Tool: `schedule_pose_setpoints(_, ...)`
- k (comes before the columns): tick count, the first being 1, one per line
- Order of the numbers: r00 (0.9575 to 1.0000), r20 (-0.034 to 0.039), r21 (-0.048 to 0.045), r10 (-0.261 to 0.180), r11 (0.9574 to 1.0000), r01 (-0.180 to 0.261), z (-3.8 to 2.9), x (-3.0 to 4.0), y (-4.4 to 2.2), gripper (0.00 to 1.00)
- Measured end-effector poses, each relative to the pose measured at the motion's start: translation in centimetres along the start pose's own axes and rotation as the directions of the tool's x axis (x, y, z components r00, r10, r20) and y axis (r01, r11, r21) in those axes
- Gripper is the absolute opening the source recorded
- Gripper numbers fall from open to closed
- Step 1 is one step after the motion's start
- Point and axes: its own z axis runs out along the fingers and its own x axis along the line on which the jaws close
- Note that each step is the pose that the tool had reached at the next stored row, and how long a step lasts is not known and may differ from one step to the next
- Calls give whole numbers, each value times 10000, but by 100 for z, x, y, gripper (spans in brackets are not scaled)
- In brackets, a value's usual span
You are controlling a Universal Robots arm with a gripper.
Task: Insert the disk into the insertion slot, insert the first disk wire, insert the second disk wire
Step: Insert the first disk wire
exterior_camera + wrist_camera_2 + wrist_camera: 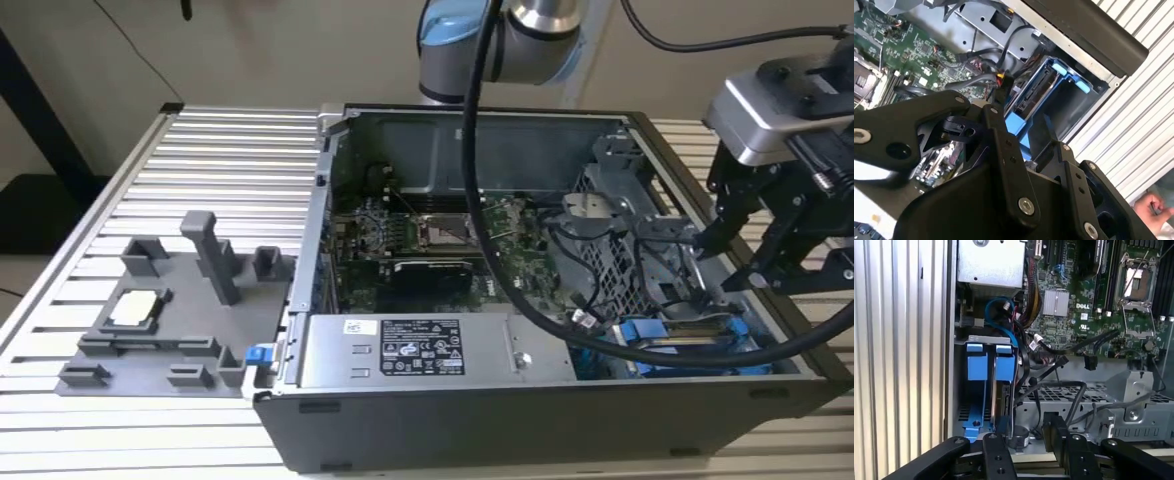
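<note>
Nearest the lens, the black links of the gripper [1024, 435] are seen, with the fingers [1054, 427] partly open and nothing held between them. In the exterior view the gripper is poised over the corner of the open computer case [441, 440] at that view's right, just above the disk [1003, 400]. The disk is found standing in the insertion slot [981, 342], with blue caddy tabs showing at the mouth. It is judged to be seated, though how deep cannot be told. Black cables [1074, 347] with loose connectors are draped across the grey cage [1064, 400] beside the slot, and a blue wire [988, 312] is looped just behind it. Trouble is judged most likely from this tangle: a cable could be snagged by the fingers, or a connector met askew and its pins bent. A person's hand [1153, 209] is also seen beside the slatted desk [200, 150], where it could be struck.
</note>
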Motion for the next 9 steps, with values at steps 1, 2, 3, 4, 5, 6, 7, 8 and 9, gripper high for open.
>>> schedule_pose_setpoints(1,10000,14,-8,-52,10000,52,3,1,-16,47)
schedule_pose_setpoints(2,10000,42,-13,-91,10000,91,5,2,-27,47)
schedule_pose_setpoints(3,9999,99,-13,-113,9999,113,9,3,-34,47)
schedule_pose_setpoints(4,9997,184,-9,-127,9999,127,12,4,-42,47)
schedule_pose_setpoints(5,9995,274,-4,-138,9999,138,15,5,-48,47)
schedule_pose_setpoints(6,9992,362,2,-144,9999,144,18,6,-50,47)
schedule_pose_setpoints(7,9989,437,7,-144,9999,144,22,7,-51,47)
schedule_pose_setpoints(8,9987,487,11,-147,9999,146,29,8,-50,47)
schedule_pose_setpoints(9,9985,521,13,-150,9999,149,39,9,-50,47)
